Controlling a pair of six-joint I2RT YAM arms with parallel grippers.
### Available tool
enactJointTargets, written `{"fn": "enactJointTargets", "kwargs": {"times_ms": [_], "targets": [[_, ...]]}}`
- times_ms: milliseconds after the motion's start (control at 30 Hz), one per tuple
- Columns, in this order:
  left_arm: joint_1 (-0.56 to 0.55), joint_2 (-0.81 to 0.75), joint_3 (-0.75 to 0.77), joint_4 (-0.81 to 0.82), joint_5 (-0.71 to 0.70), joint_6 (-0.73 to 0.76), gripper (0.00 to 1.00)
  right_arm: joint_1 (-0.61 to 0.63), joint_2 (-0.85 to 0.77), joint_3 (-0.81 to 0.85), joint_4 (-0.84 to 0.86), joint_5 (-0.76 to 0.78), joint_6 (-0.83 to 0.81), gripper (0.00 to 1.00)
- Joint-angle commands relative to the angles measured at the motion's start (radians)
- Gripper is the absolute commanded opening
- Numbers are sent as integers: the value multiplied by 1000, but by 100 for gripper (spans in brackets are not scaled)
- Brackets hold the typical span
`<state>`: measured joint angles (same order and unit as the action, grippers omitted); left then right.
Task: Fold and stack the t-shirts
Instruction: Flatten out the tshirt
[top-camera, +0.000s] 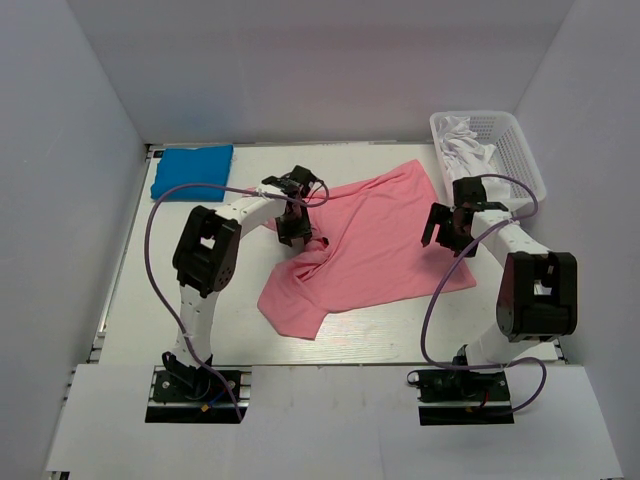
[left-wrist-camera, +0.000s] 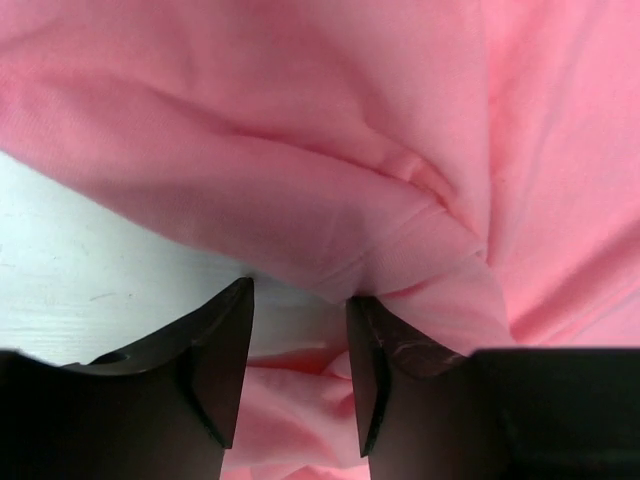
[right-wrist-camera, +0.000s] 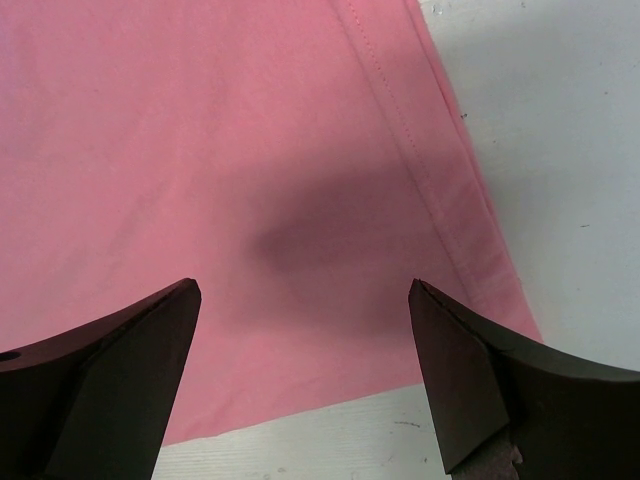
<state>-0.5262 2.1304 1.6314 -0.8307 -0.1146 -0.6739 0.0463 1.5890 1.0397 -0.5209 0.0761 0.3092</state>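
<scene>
— Where was the salmon-pink soft cloth t-shirt (top-camera: 385, 235)?
— Spread loosely across the middle of the white table (top-camera: 380, 345), its left side gathered into a ridge of folds. The bright blue t-shirt, folded into a small rectangle (top-camera: 191, 172), lay well apart at the far left corner.
— And the left gripper (top-camera: 297, 238)?
— Down at that bunched ridge. In its wrist view the jaws stood partway together, with a narrow gap between them and a pink fold at their tips. Whether they actually pinched the cloth, I could not tell.
— The right gripper (top-camera: 447, 240)?
— It hovered over the pink shirt's right part, near the stitched hem, jaws spread wide and holding nothing.
— Anything else?
— A white plastic lattice basket (top-camera: 520, 160) stood at the far right corner with crumpled white cloth (top-camera: 462, 145) in it
</scene>
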Motion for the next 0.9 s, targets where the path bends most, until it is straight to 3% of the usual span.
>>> {"fn": "enactJointTargets", "kwargs": {"times_ms": [0,133,200,300,600,867], "targets": [[11,-32,-13,57,9,8,51,-2,5,33,1,7,-7,90],[20,-32,-13,79,-31,-1,43,-2,15,37,2,5,-25,90],[31,-32,5,94,-57,-1,33,-3,20,36,5,-2,-7,90],[42,-7,73,52,-95,-1,2,-2,31,33,4,2,-10,90],[100,-99,61,-11,-249,29,0,-2,83,8,5,1,1,89],[172,-92,62,-21,-208,201,0,1,152,-10,4,13,13,89]]}}
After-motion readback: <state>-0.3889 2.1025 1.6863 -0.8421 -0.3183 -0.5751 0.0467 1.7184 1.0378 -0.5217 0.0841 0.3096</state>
